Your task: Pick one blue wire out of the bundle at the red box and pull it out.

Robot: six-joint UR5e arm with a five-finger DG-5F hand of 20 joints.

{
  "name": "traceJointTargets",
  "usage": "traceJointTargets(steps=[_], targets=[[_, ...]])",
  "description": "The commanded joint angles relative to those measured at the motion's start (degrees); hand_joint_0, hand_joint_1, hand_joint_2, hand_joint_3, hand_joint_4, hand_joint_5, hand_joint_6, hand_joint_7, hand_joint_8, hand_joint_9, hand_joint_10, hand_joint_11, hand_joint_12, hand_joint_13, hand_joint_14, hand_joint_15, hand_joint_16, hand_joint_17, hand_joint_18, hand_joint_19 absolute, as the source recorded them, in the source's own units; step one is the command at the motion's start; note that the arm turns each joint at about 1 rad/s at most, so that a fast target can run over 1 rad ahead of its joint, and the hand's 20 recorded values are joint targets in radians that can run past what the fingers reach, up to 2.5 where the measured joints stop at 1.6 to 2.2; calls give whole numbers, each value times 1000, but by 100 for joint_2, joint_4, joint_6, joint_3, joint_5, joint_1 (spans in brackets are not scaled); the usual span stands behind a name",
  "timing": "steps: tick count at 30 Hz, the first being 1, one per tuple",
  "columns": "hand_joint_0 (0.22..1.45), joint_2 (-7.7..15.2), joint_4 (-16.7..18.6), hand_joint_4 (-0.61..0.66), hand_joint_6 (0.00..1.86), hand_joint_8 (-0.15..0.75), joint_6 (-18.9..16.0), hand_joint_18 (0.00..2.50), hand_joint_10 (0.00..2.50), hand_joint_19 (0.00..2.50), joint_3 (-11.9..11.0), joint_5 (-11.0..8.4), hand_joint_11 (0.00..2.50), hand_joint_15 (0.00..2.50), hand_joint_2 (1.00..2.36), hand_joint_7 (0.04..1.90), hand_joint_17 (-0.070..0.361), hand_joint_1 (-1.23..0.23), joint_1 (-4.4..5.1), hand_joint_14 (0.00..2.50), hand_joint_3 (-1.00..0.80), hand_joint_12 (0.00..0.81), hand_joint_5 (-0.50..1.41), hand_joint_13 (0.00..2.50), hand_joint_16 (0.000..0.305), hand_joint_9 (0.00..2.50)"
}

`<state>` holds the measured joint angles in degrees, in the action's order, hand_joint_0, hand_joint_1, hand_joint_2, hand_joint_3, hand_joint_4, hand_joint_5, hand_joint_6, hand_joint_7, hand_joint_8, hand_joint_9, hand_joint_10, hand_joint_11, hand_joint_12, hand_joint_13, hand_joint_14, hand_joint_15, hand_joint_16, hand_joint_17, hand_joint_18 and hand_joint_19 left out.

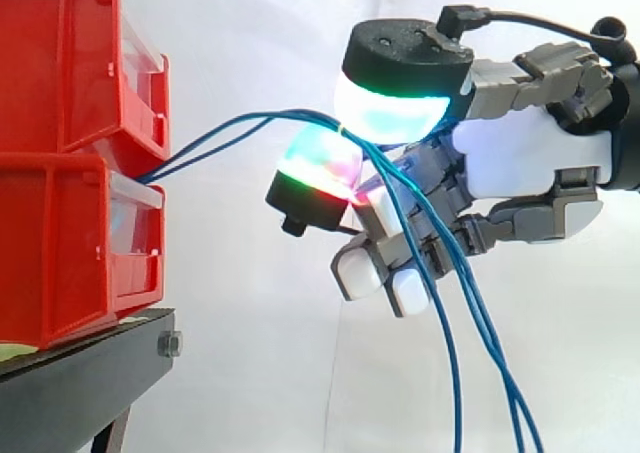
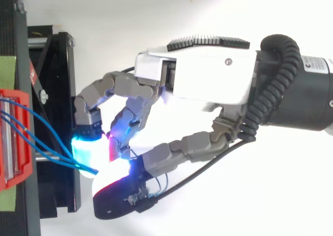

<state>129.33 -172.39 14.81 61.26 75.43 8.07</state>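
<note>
The robot's grey-and-white hand (image 1: 520, 163) is pinching the thin blue wires (image 1: 300, 114) between two glowing pads (image 1: 390, 113), out at 3 o'clock from the stacked red plastic bins (image 1: 60, 173). The wires emerge between the bins and drape toward 5 o'clock past the pinch. More than one looks caught, so I'd isolate a single strand first. Then draw it steadily toward 3 o'clock with a firm grip.

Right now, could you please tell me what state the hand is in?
Hand: shut on the blue wires, pinched between its glowing pads.
</note>
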Motion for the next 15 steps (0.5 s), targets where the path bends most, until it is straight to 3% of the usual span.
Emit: traceJointTargets(steps=[1,7,11,15], targets=[[638,-31,-5,146,904,354,-40,923,9,491,0,33,528,395,1015,1158,106,-841,2,13,-207,404,-138,950,47,1017],[614,-40,-110,162,889,344,-172,925,8,505,0,42,474,391,1013,1137,111,-829,2,11,-225,416,-131,953,49,1016],[647,-40,-128,158,889,370,-541,903,14,506,0,42,632,425,1015,1206,106,-814,55,12,-227,409,-140,946,47,1012],[703,-40,-128,95,922,384,-884,906,13,492,0,51,722,427,1015,1144,104,-836,72,12,-246,410,-157,939,46,1006]])
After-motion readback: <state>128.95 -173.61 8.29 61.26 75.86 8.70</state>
